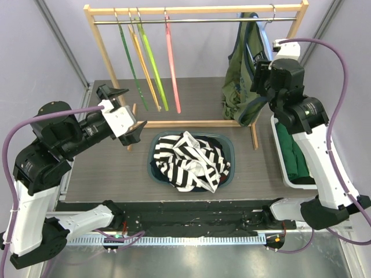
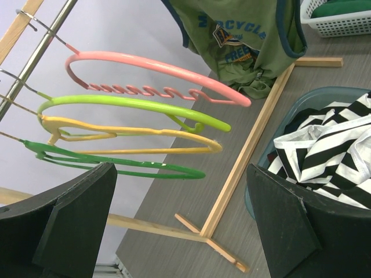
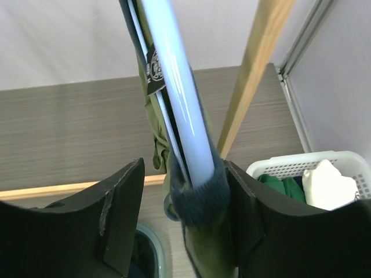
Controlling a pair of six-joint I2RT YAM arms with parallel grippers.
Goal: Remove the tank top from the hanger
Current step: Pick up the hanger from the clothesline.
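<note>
An olive green tank top [image 1: 240, 75] with dark blue trim hangs at the right end of the wooden rack; the left wrist view shows its printed front [image 2: 243, 40]. In the right wrist view its shoulder strap [image 3: 200, 200] wraps a pale blue hanger [image 3: 174, 87]. My right gripper [image 1: 259, 78] stands around that strap and hanger arm [image 3: 184, 174]. Its right finger [image 3: 255, 202] touches the strap, while a gap remains at the left finger [image 3: 116, 208]. My left gripper [image 1: 133, 108] hovers wide open over the table's left side, with nothing between its fingers [image 2: 179, 174].
Pink [image 2: 156, 63], light green [image 2: 133, 104], yellow [image 2: 139, 145] and dark green [image 2: 116, 165] hangers hang bare on the rail. A teal tub [image 1: 229, 145] holds striped clothes. A white basket [image 1: 281, 156] with green clothes stands at the right. The rack's base bar [image 1: 185, 123] crosses the table.
</note>
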